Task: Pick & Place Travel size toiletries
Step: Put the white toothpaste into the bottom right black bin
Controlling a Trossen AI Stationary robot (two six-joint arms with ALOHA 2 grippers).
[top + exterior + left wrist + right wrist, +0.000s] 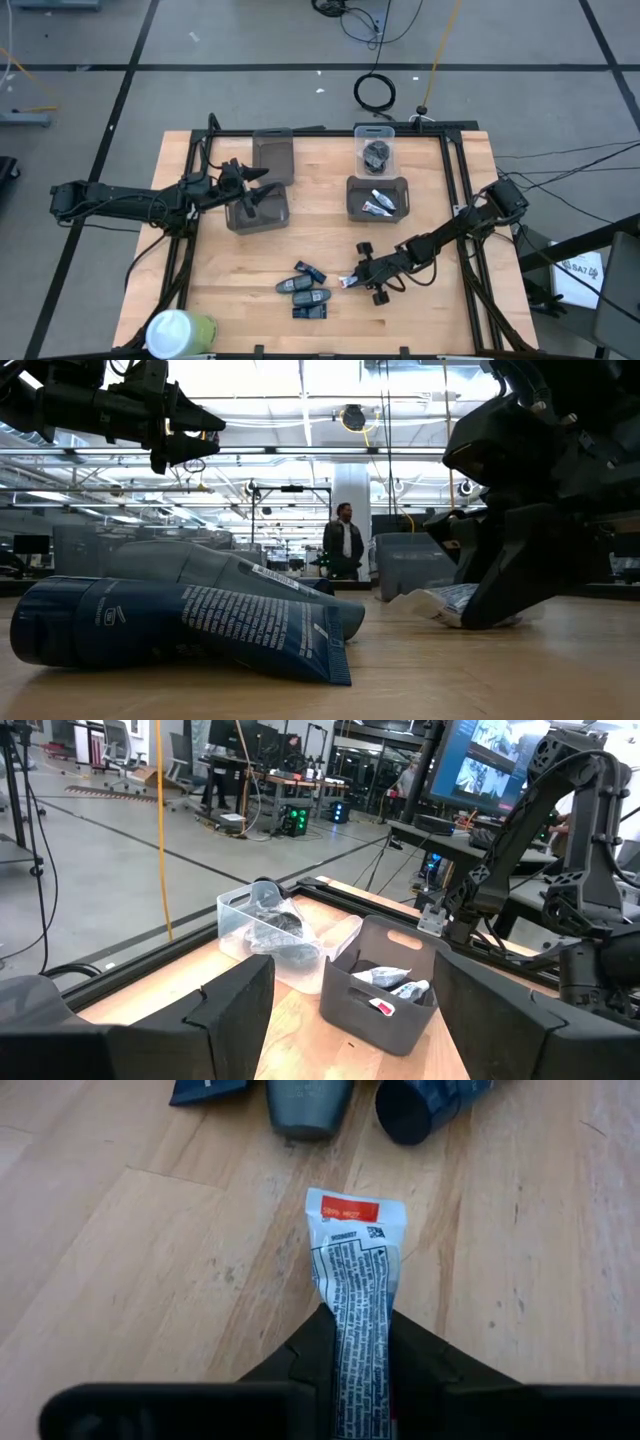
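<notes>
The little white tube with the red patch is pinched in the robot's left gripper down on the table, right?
Not quite. The white tube is pinched, low on the wooden table, but by the right gripper, as the high view shows. The left gripper is open above a grey bin, holding nothing.

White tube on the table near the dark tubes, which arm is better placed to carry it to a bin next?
Right. The right gripper is already shut on the white tube, low at the table. The left gripper is open, hovering over a grey bin across the table, far from the tube.
</notes>
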